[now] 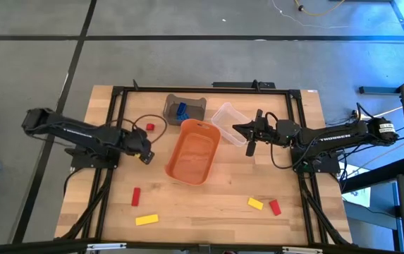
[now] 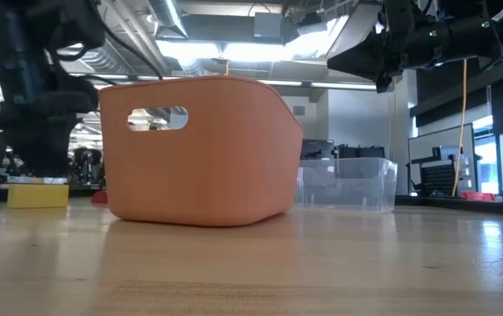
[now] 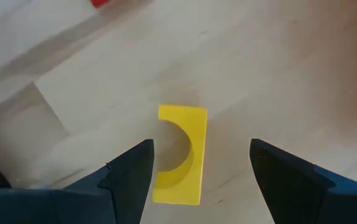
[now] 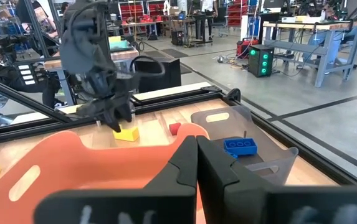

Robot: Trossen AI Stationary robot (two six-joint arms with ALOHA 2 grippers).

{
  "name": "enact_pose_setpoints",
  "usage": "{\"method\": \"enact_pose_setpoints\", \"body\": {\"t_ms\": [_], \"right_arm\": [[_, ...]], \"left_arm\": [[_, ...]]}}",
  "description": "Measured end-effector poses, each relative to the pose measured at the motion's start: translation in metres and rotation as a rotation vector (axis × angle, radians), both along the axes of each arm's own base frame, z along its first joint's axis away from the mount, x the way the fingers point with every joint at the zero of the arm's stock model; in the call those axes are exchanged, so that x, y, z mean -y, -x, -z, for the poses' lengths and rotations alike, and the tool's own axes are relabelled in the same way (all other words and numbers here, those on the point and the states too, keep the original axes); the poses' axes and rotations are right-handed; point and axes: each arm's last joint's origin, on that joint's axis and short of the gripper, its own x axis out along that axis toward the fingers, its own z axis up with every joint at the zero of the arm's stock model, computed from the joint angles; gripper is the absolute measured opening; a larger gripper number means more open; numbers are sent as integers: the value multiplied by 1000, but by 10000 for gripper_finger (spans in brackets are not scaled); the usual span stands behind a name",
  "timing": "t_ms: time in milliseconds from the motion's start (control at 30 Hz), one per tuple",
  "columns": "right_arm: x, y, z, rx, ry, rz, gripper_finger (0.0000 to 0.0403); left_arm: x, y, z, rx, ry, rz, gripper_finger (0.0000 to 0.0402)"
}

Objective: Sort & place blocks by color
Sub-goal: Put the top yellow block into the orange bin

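Wooden desk [image 1: 209,201] fills the middle of the high view, grey floor all around it. At centre sits the orange tub [image 1: 193,151], with a grey bin [image 1: 197,104] holding a blue block [image 1: 181,110] just above it and a clear bin [image 1: 229,121] touching its upper right rim. Left gripper [image 1: 146,156] hovers left of the tub over a yellow arch block [image 3: 180,154]; in its wrist view the fingers [image 3: 128,177] are spread wide, the block lying on the wood between them, untouched. Right gripper [image 1: 250,149] hangs over the clear bin, its fingers [image 4: 179,163] pressed together, gripping nothing. A red block [image 1: 150,127] lies upper left of the tub. Lower left: a red bar [image 1: 136,197] and a yellow bar [image 1: 147,220]. Lower right: a yellow block [image 1: 255,204] beside a red block [image 1: 275,207].
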Motion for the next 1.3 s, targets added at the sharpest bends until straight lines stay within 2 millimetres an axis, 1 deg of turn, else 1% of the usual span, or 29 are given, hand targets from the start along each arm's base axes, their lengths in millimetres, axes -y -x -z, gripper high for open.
{"method": "enact_pose_setpoints", "body": {"t_ms": [167,367,467,567,667,767,900,967,1000,1067,1133,1233,1300], "right_arm": [[0,0,0,0,1,0,0],[0,0,0,0,2,0,0],[0,0,0,-1,2,0,0],[0,0,0,-1,2,0,0],[0,0,0,-1,2,-1,0],[0,0,0,-1,2,0,0],[0,0,0,-1,3,0,0],[0,0,0,-2,4,-1,0],[0,0,0,-1,4,-1,0],[0,0,0,-2,4,-1,0],[0,0,0,-1,4,-1,0],[0,0,0,-1,4,-1,0],[0,0,0,-1,3,-1,0]], "left_arm": [[9,-8,13,-54,-6,-2,257],[14,-23,29,-77,-12,8,257],[14,-24,38,-138,-20,-2,257],[14,-25,43,-177,-24,-11,252],[15,-25,44,-191,-23,-7,230],[17,-24,42,-210,-38,36,179],[20,-18,30,-280,-102,82,76],[22,-20,18,-255,-138,98,26],[24,-21,11,-236,-164,105,17],[26,-22,-5,-213,-211,118,19],[28,-23,-27,-154,-286,136,22],[30,-27,-62,31,-456,180,15],[31,-30,-81,179,-591,205,9]]}}
